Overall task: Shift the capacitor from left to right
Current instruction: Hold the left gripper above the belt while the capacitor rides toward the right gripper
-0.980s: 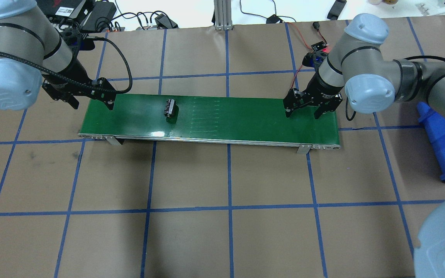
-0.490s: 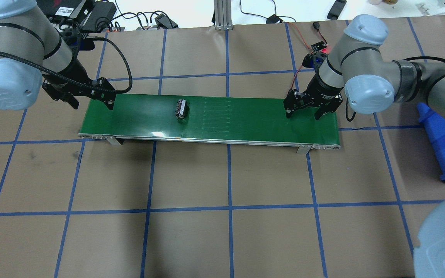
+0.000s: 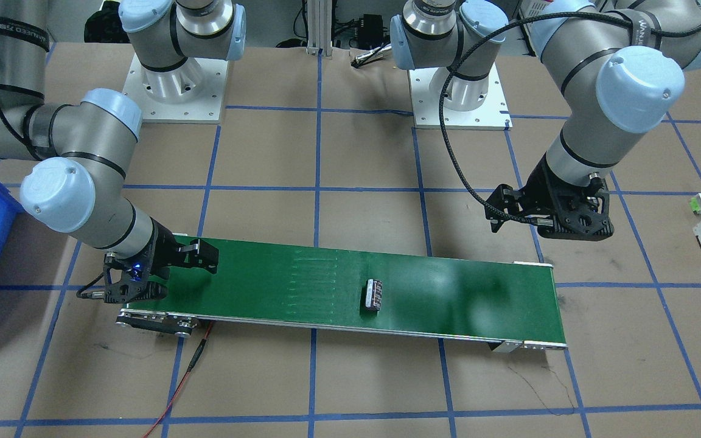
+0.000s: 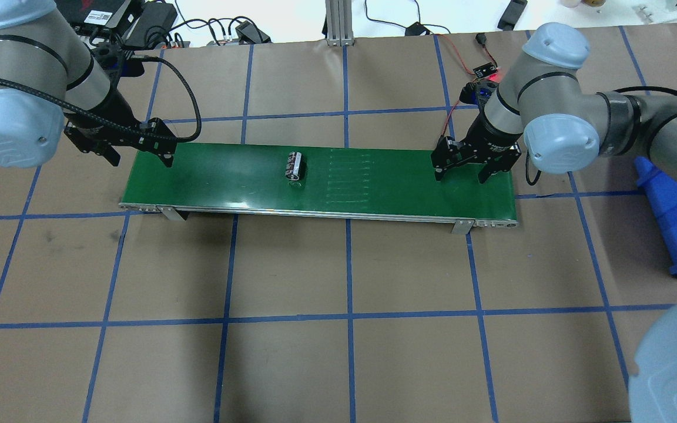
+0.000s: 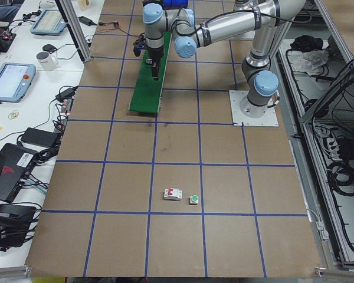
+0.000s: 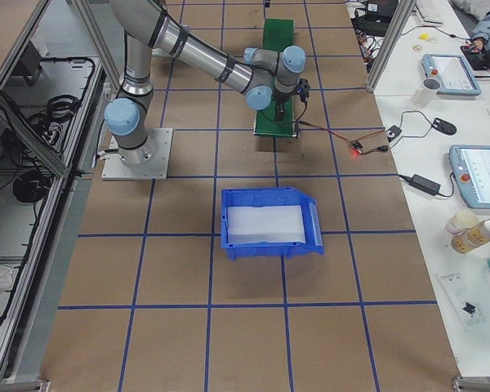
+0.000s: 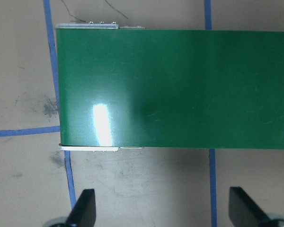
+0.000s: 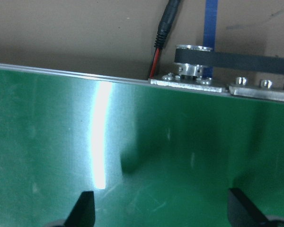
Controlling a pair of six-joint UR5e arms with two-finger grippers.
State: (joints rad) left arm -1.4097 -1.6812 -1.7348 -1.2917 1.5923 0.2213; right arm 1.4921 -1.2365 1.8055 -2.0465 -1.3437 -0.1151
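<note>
Where capacitor [image 4: 295,165] lies, green belt [image 4: 215,176], brown table [image 4: 291,264]

The capacitor [image 4: 295,165] on the belt [image 4: 385,176] lies well apart from left gripper [image 4: 141,158], right gripper [image 4: 460,174].

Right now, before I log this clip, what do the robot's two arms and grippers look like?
The left arm and right arm are silver-grey tubes with rounded pale blue joint caps and thin black rings. A black braided cable loops off the left arm. The left gripper and right gripper are black, each with two slim black jaws.
</note>
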